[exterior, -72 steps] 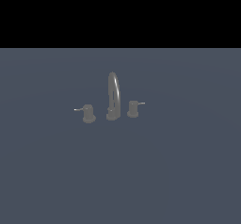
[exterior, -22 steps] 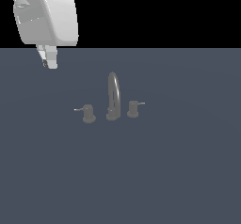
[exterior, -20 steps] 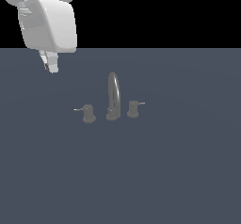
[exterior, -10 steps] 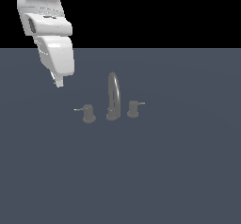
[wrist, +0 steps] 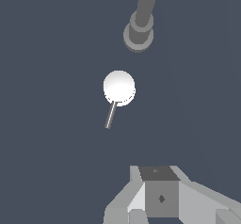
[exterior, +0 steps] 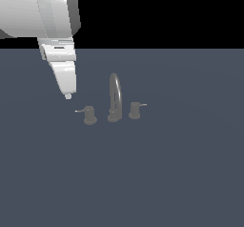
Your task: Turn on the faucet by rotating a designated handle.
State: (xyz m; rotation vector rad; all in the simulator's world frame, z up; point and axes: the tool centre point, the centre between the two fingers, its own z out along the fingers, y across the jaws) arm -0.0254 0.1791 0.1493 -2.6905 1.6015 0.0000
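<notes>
The faucet is dark grey: a tall arched spout (exterior: 114, 96) with a small knob on each side. The handle (exterior: 89, 115) is the knob on the exterior view's left, with a thin pale lever (exterior: 78, 111) sticking out leftward. The twin knob (exterior: 135, 110) has a rightward lever. My gripper (exterior: 68, 96) hangs point-down just above and to the left of the lever's tip, touching nothing. It looks shut and empty. In the wrist view the handle's top (wrist: 119, 87) shows as a pale disc with its lever (wrist: 110, 115), the gripper (wrist: 157, 173) apart from it, and the spout base (wrist: 139, 32) beyond.
The faucet stands on a flat dark blue-grey surface (exterior: 167, 173) that fills the lower part of the exterior view. The white arm (exterior: 43, 11) fills the upper left corner.
The arm has come in from the upper left and moved down and right. The gripper tip has dropped from well above the surface to just above the handle's lever.
</notes>
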